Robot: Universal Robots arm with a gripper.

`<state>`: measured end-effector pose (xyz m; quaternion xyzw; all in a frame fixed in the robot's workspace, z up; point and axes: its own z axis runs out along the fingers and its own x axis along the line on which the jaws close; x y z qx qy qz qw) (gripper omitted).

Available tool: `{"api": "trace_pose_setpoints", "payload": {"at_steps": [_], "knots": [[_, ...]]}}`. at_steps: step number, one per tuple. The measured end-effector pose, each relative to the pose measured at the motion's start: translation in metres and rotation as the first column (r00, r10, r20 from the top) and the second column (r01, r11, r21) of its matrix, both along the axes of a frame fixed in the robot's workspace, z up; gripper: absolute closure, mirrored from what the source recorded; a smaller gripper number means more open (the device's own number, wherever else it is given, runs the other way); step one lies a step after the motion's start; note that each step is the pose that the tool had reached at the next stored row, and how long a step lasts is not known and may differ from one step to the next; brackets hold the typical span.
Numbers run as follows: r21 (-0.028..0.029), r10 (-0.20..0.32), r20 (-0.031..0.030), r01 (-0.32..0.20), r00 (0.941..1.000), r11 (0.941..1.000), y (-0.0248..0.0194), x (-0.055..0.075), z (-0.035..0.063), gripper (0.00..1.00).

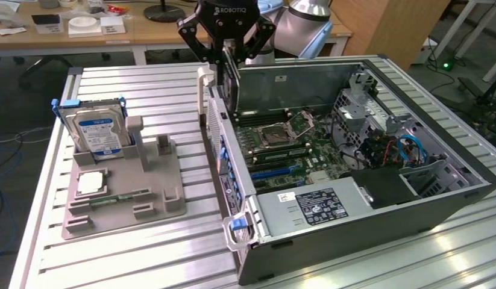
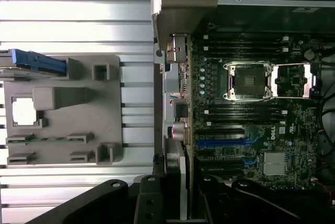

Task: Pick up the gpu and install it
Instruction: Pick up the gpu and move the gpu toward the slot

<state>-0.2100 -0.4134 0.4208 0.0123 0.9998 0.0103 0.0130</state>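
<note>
The Robotiq gripper (image 1: 229,59) hangs over the rear wall of the open computer case (image 1: 440,198), its two fingers clenched on the gpu (image 1: 229,90). The gpu hangs upright as a thin dark slab, edge toward me. Its top is buried between the fingers and its lower end is lost against the case wall, so I cannot tell whether it touches anything inside. From the wrist view the gripper (image 2: 180,203) frames the gpu (image 2: 184,187) as a pale sliver running along the case's rear panel, beside the motherboard (image 2: 246,130). Its black face is hidden there. The blue expansion slots (image 2: 225,141) lie just beside that sliver, and the open CPU socket (image 2: 248,80) sits further in. The case lies on its side along the slatted metal table's (image 1: 135,259) edge on the exterior view's right. A power supply (image 1: 316,205) is at its near end. Toward the table's opposite edge rests a grey holder (image 1: 143,174). It carries a hard drive (image 1: 99,135) with a blue label standing on edge, a square processor chip (image 1: 91,180) and a slim green memory stick (image 1: 111,197), half hidden in its groove.
</note>
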Motion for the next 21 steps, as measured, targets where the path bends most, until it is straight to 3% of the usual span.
{"api": "trace_pose_setpoints", "payload": {"at_steps": [21], "knots": [[0.0001, 0.0, 0.0001, 0.0, 1.0, 1.0, 0.0, 0.024, 0.0, 0.72]]}}
